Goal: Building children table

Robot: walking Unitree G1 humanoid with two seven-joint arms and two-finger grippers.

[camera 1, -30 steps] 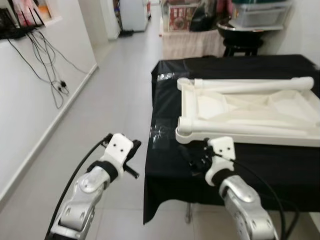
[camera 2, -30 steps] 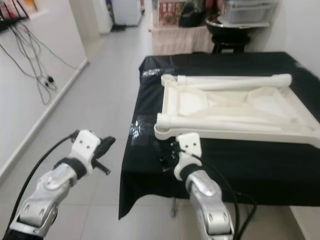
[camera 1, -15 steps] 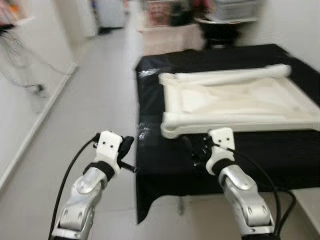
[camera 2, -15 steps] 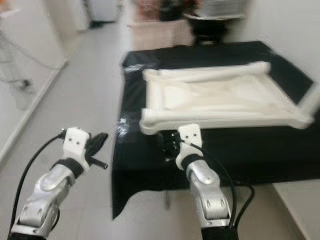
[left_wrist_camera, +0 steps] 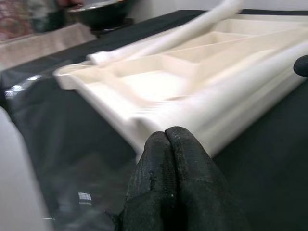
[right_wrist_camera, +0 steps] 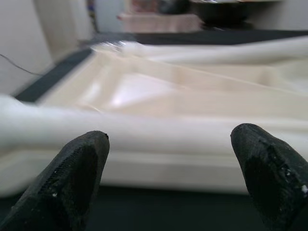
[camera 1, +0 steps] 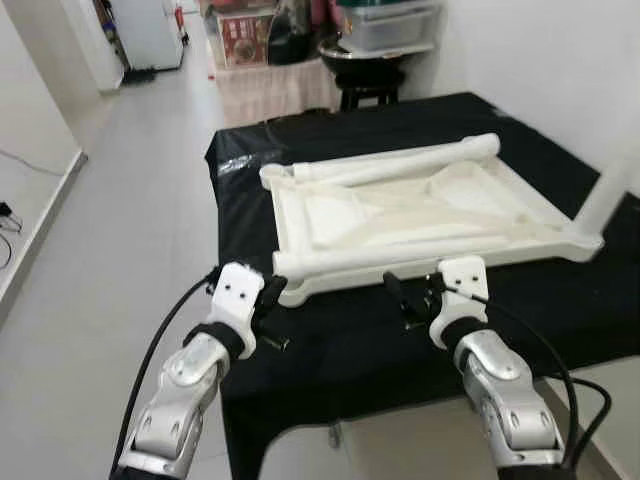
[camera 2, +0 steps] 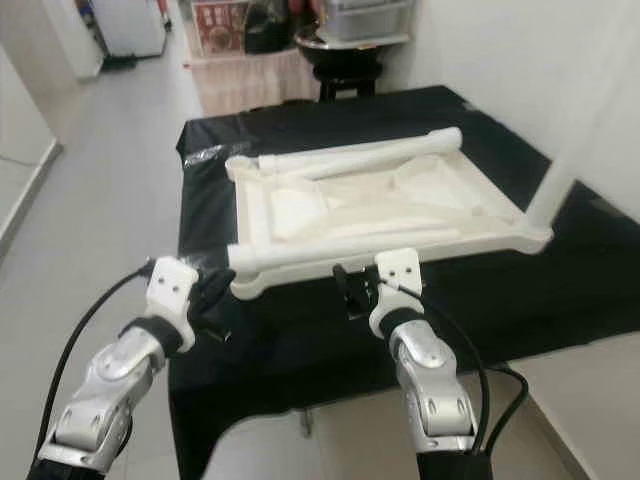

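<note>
A white plastic children's table top [camera 1: 420, 205] lies upside down on a table draped in black cloth [camera 1: 330, 340]. One white leg [camera 1: 615, 185] stands upright in its near right corner. Two loose legs lie on it, one along the far edge [camera 1: 400, 160] and one along the near edge [camera 1: 395, 255]. My left gripper [camera 1: 268, 318] is shut and empty, just short of the near left corner [left_wrist_camera: 144, 125]. My right gripper [camera 1: 408, 298] is open in front of the near rim [right_wrist_camera: 159, 134], touching nothing.
Behind the table stand a black stool with a dark bowl [camera 1: 360, 60] and a cloth-covered low stand [camera 1: 270, 85]. A white wall [camera 1: 560, 60] runs close along the right. Grey floor [camera 1: 90, 260] stretches to the left, with a white appliance [camera 1: 145, 30] far back.
The camera has swung, so the table now sits in the middle of the view. Both grippers are nearer the table top's near rim; the left one is over the black cloth instead of the floor.
</note>
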